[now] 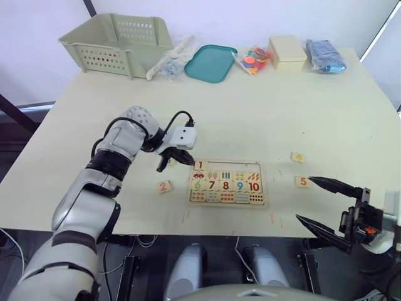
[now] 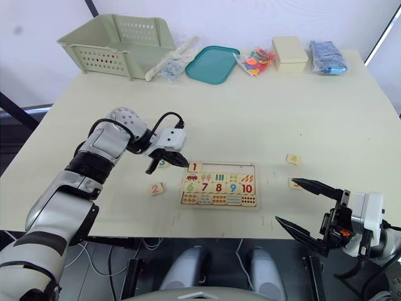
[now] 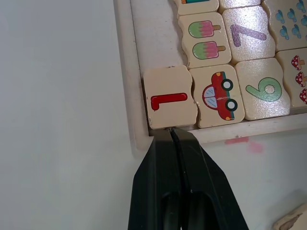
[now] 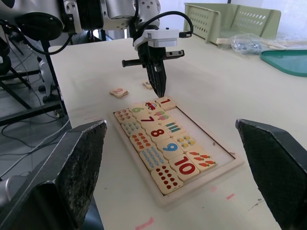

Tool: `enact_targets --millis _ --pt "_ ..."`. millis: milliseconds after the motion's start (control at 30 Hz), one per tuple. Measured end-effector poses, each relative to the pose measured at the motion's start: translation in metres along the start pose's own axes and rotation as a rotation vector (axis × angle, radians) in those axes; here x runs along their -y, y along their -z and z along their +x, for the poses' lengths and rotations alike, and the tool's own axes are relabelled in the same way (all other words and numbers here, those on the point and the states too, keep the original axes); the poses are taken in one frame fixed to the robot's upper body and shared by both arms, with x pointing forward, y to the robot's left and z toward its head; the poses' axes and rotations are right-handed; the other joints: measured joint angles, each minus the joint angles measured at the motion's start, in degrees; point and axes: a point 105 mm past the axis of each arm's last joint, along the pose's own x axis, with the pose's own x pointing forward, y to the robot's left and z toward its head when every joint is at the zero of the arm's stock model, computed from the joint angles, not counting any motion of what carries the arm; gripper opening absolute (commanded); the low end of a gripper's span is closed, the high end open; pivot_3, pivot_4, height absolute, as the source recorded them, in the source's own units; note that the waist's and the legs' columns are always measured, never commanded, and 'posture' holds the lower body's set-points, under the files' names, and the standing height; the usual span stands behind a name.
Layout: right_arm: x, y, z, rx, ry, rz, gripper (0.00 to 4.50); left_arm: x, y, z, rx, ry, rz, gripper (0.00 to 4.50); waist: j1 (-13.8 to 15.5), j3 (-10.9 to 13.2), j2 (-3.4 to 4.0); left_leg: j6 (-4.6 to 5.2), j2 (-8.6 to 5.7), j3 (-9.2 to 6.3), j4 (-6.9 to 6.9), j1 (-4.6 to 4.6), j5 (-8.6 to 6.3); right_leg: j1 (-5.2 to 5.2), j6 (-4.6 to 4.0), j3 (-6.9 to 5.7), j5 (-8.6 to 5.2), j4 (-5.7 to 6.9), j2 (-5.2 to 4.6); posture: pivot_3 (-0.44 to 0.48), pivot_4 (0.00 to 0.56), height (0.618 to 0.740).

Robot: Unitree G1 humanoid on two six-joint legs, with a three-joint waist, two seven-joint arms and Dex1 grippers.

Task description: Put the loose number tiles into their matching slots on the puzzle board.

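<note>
Left gripper [image 3: 171, 130] pressed shut at the puzzle board [image 1: 227, 182] rim beside seated tile 1 [image 3: 169, 102]; right gripper [image 1: 319, 202] spread wide near tile 5 [image 1: 302, 182]; tile 2 [image 1: 164, 186] loose leftward.

The puzzle board [image 1: 227, 202] is a flat tray of pale wood with a raised rim. It lies on the table. Three rows in it are full of small square tiles. One row shows the numbers 6 to 10 in bright colours. Others show little pictures, like a red car and ice lollies.

The top row has the slots [image 1: 235, 167]. The corner slot holds the red 1 tile [image 1: 200, 165]. The other four slots are bare wood.

The 2 tile [image 1: 164, 186] lies flat on the table, near the board. The 5 tile [image 1: 302, 182] and the 4 tile [image 1: 298, 157] lie flat on the other side of the board.
</note>
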Motion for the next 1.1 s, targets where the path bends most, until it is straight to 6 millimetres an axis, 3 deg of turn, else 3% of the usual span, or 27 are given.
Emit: enact_targets --millis 567,800,933,1100 --pt "0.000 0.000 0.000 0.001 -0.001 -0.002 4.50 0.002 0.008 -0.008 -0.019 -0.013 -0.018 0.02 -0.02 0.00 0.00 0.00 0.00 0.00 0.00 0.00 0.00 0.00 0.00 0.00 0.00 0.00 0.00 0.000 0.150 0.740" --pt "0.000 0.000 0.001 0.003 -0.004 -0.001 4.50 0.009 0.008 -0.015 0.047 -0.027 -0.101 0.02 -0.05 0.00 0.01 0.00 0.02 -0.05 0.00 0.01 0.00 0.00 0.00 0.00 0.00 0.00 0.00 0.000 0.150 0.740" --pt "0.009 -0.001 0.011 0.038 0.035 -0.014 4.50 0.017 0.000 -0.035 0.273 -0.153 -0.270 0.02 -0.70 0.00 0.01 0.00 0.08 -0.09 0.00 0.02 0.00 0.00 -0.01 -0.01 0.00 0.03 -0.01 0.000 0.150 0.740" --pt "0.016 0.001 0.029 0.058 0.075 -0.035 4.50 0.029 0.000 -0.046 0.427 -0.340 -0.433 0.02 -1.33 0.00 0.04 0.00 0.23 -0.09 -0.02 0.03 0.00 -0.02 -0.02 0.01 -0.01 0.06 -0.03 0.000 0.150 0.740"
